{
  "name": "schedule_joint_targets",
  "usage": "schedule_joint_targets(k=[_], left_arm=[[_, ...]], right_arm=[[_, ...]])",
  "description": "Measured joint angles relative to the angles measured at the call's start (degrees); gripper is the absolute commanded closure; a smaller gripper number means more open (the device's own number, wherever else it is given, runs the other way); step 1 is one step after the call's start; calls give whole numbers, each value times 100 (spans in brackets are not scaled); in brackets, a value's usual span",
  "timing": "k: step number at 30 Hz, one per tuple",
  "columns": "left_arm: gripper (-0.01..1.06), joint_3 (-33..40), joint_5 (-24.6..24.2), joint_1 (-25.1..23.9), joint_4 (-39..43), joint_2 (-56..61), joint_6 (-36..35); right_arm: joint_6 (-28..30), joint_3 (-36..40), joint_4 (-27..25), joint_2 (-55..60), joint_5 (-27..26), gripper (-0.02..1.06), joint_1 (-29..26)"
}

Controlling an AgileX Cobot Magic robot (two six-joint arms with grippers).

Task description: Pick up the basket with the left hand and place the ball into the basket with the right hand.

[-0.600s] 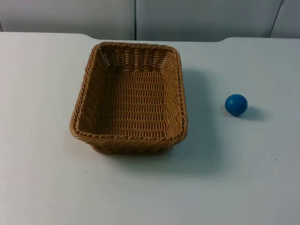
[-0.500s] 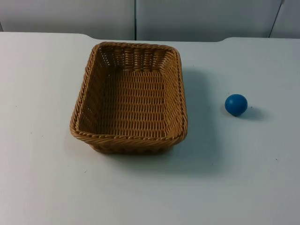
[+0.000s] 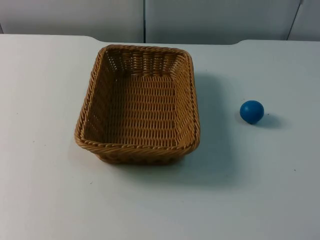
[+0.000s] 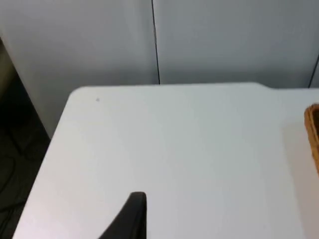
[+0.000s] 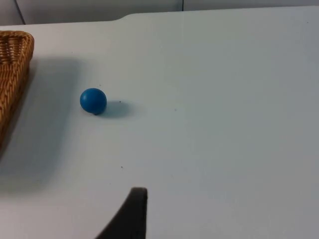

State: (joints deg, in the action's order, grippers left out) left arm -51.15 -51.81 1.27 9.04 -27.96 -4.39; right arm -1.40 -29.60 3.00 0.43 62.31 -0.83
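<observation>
A tan woven rectangular basket (image 3: pixel 137 148) stands empty on the white table, left of centre in the top view. A small blue ball (image 3: pixel 251 111) rests on the table to its right, less than half a basket's width away. In the left wrist view my left gripper (image 4: pixel 133 214) hangs over bare table, with the basket's rim (image 4: pixel 314 134) far off to one side. My right gripper (image 5: pixel 134 211) hovers over the table, some way short of the ball (image 5: pixel 93 101), and the basket's corner (image 5: pixel 12 64) lies to the left of the ball. Neither gripper holds anything.
The grey partition wall (image 3: pixel 145 20) closes off the table's far side. The left wrist view shows the table's side edge (image 4: pixel 52 144) with dark floor beyond it. Open white table surrounds the basket and ball.
</observation>
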Motion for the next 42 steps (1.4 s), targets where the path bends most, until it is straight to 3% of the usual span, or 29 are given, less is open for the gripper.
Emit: schedule_joint_targets(k=[7,11,18,22,32,42], left_arm=[[0,-1329,321,13,-269,-1680,19],[0,-1936,474,51,-1351,-2941,557],[0,-1984,962,515,-1867,-4323,748],[0,-1987,1531,949,-1890,-5361,741],[0,-1997,2627,1451,-1890,-7179,555],[0,-1999,2924,1607,-1901,-8430,439]], right_arm=[[0,0,0,0,0,0,0],[0,0,0,0,0,0,0],[0,0,0,0,0,0,0],[-11,0,0,0,0,0,0],[-11,0,0,0,0,0,0],[-11,0,0,0,0,0,0]])
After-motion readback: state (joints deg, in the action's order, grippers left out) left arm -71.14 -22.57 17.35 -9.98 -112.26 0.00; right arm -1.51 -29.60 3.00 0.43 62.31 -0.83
